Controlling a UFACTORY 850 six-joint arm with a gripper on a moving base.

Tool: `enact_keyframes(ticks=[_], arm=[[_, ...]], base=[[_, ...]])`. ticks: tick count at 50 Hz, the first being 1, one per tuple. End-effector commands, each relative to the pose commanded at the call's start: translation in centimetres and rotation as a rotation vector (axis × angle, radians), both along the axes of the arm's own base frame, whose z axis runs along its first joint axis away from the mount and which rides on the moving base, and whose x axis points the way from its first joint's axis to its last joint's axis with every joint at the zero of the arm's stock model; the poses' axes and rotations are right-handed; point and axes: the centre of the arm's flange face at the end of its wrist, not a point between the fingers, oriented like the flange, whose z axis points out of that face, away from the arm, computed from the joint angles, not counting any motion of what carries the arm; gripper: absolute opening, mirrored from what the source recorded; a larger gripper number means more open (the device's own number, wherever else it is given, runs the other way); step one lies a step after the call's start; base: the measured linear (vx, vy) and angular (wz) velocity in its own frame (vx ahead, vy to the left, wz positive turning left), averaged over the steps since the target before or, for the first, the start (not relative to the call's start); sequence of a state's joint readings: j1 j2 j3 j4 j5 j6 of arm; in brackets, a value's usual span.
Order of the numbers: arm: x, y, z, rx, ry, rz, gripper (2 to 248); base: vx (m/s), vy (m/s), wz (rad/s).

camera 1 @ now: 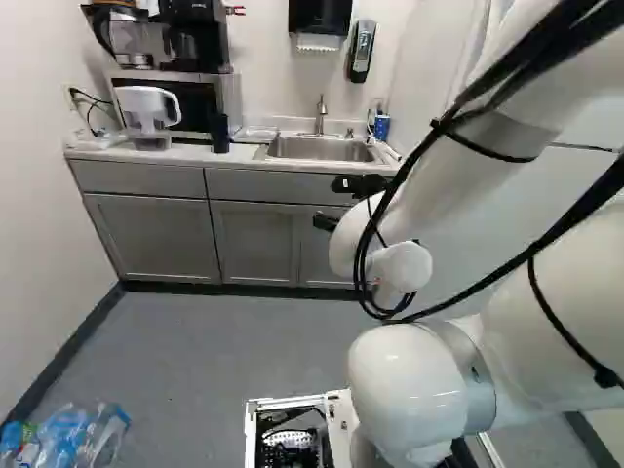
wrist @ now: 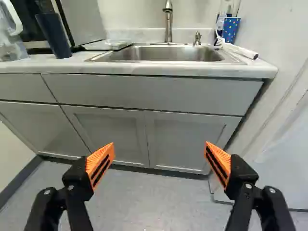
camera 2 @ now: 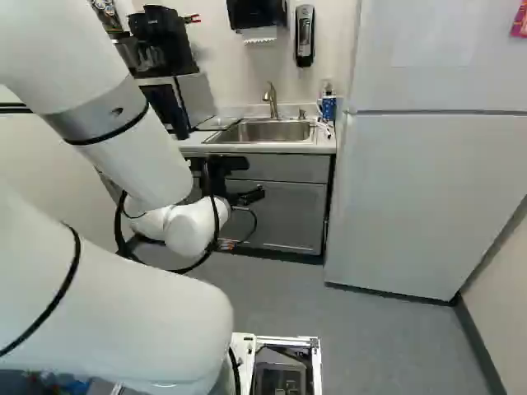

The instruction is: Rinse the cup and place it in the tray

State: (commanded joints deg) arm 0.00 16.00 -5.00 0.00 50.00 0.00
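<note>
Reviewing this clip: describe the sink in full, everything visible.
The sink is a single rectangular basin with rounded corners, silvery and metallic-looking, its flat rim set into the pale counter. A curved faucet and small pump stand behind the basin; a white-handled item lies at its edge. No water visibly runs.

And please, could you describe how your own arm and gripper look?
My arm is white and glossy, with thick rounded sections and grey bands. Black cables run along its outside, with thin black ties around it. The gripper is black, with two fingers carrying orange, wedge-shaped pads with ridges and dark slots.
</note>
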Motion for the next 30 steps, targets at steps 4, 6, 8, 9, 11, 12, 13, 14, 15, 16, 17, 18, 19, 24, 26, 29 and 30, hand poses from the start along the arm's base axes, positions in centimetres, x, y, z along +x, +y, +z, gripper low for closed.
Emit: enact_keyframes(ticks=[4, 6, 8, 9, 11, 12, 13, 14, 15, 16, 17, 18, 19, 24, 26, 29, 30], arm=[[0.00, 0.00, 0.00, 0.000, 0.000, 0.000, 247], [0.00, 0.00, 0.00, 0.000, 0.000, 0.000, 247], [0.00, 0.00, 0.00, 0.000, 0.000, 0.000, 247], [0.00, 0.00, 0.00, 0.000, 0.000, 0.000, 247], [0.00, 0.00, 0.00, 0.000, 0.000, 0.000, 247], [0.00, 0.00, 0.00, 0.000, 0.000, 0.000, 247], [0.00, 0.00, 0.00, 0.000, 0.000, 0.000, 247], [0.00, 0.00, 0.00, 0.000, 0.000, 0.000, 247], [0.00, 0.00, 0.00, 0.000, 0.000, 0.000, 247], [0.00, 0.00, 0.00, 0.000, 0.000, 0.000, 247], [0.00, 0.00, 0.00, 0.000, 0.000, 0.000, 247], [0.00, 0.00, 0.00, 0.000, 0.000, 0.000, 247], [0.00, 0.00, 0.00, 0.000, 0.000, 0.000, 247], [0.00, 0.00, 0.00, 0.000, 0.000, 0.000, 247], [0.04, 0.00, 0.01, 0.000, 0.000, 0.000, 247], [0.27, 0.00, 0.13, 0.000, -0.002, 0.000, 247], [0.39, 0.00, 0.20, 0.000, -0.003, 0.000, 247]], base=[[0.000, 0.000, 0.000], [0.000, 0.000, 0.000], [0.000, 0.000, 0.000], [0.000, 0.000, 0.000], [0.000, 0.000, 0.000], [0.000, 0.000, 0.000], [0.000, 0.000, 0.000], [0.000, 0.000, 0.000], [0.000, 0.000, 0.000], [0.000, 0.000, 0.000], [0.000, 0.000, 0.000], [0.000, 0.000, 0.000], [0.000, 0.000, 0.000], [0.000, 0.000, 0.000], [0.000, 0.000, 0.000], [0.000, 0.000, 0.000], [0.000, 0.000, 0.000]])
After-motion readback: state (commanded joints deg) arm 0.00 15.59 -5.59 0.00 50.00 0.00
